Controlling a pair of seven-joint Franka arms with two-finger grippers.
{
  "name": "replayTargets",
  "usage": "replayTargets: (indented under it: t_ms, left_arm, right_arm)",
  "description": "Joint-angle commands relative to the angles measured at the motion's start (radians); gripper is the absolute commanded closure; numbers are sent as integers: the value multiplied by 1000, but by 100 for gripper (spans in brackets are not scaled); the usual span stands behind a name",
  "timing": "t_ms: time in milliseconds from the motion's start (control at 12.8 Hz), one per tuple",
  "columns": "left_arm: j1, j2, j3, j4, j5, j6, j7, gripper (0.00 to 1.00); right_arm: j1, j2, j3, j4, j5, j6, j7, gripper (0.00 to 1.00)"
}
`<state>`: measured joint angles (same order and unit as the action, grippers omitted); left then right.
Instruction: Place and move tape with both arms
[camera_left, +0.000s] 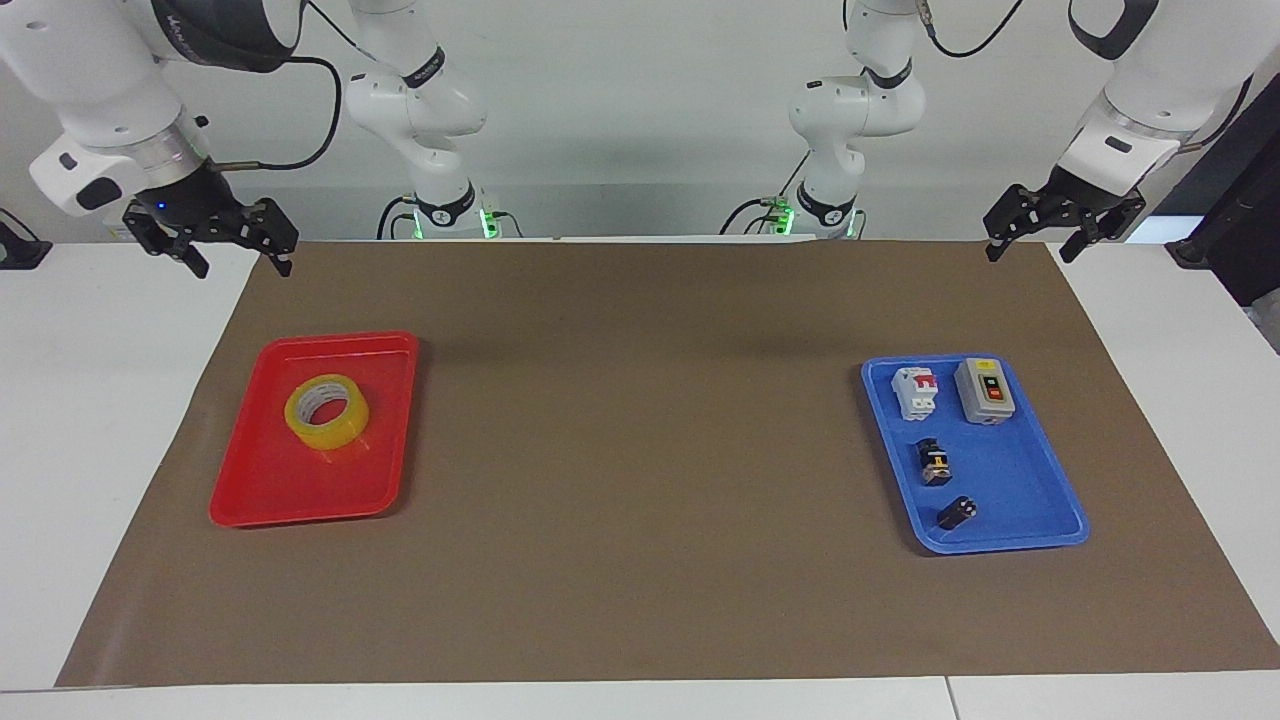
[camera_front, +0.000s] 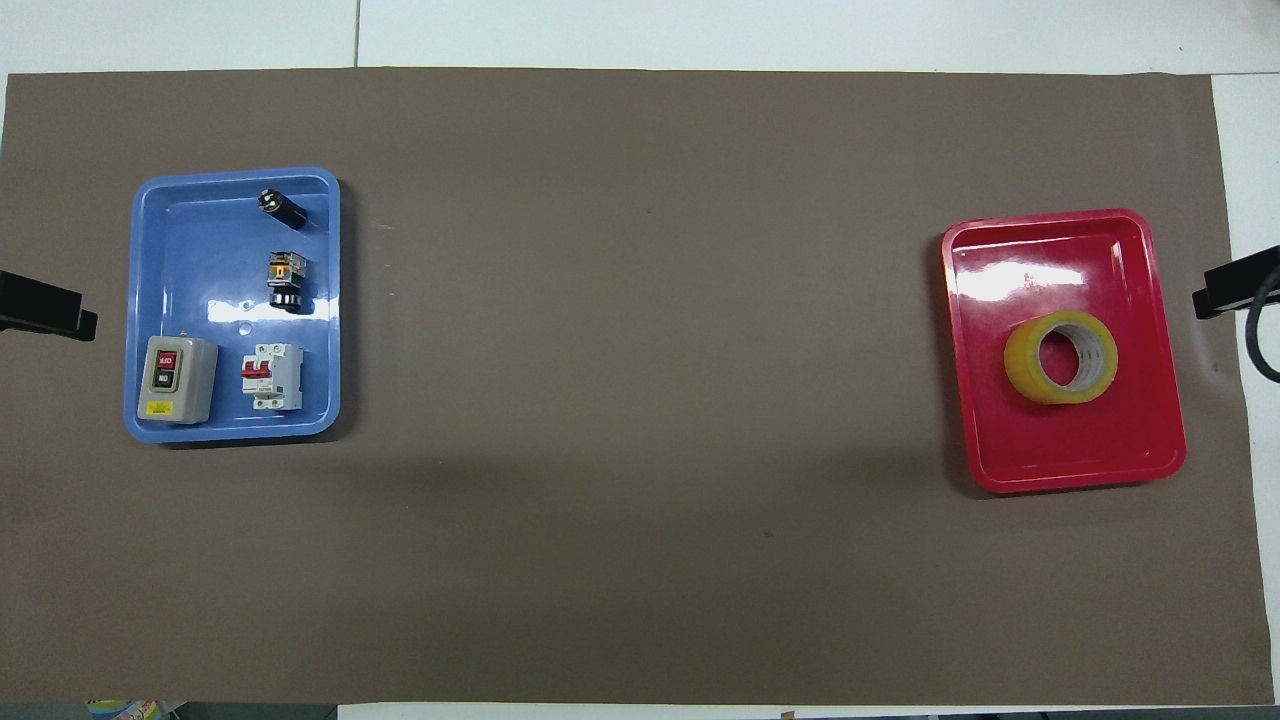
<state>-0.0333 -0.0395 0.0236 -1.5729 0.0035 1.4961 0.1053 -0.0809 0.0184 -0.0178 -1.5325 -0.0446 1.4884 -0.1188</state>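
The yellow tape (camera_left: 327, 411) lies flat in the red tray (camera_left: 270, 495) at the right arm's end of the table; it also shows in the overhead view (camera_front: 1061, 357). My right gripper (camera_left: 240, 265) is open and empty, up in the air over the mat's edge, apart from the tray. Only its tip shows in the overhead view (camera_front: 1235, 290). My left gripper (camera_left: 1030, 250) is open and empty, up over the mat's corner at the left arm's end. Its tip shows at the edge of the overhead view (camera_front: 50, 315).
A blue tray (camera_left: 1040, 535) at the left arm's end holds a white circuit breaker (camera_left: 916, 391), a grey switch box (camera_left: 985, 390) and two small black parts (camera_left: 935, 464). A brown mat (camera_left: 640, 450) covers the table between the trays.
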Motion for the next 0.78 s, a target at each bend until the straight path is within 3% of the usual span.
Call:
replayTargets:
  t_ms: [0, 701]
  left_arm:
    - [7, -26, -4, -30, 1, 9, -3, 0]
    - [7, -26, -4, -30, 1, 9, -3, 0]
  right_arm:
    - [-7, 3, 9, 3, 15, 6, 21, 0]
    - [-7, 2, 12, -3, 43, 13, 25, 0]
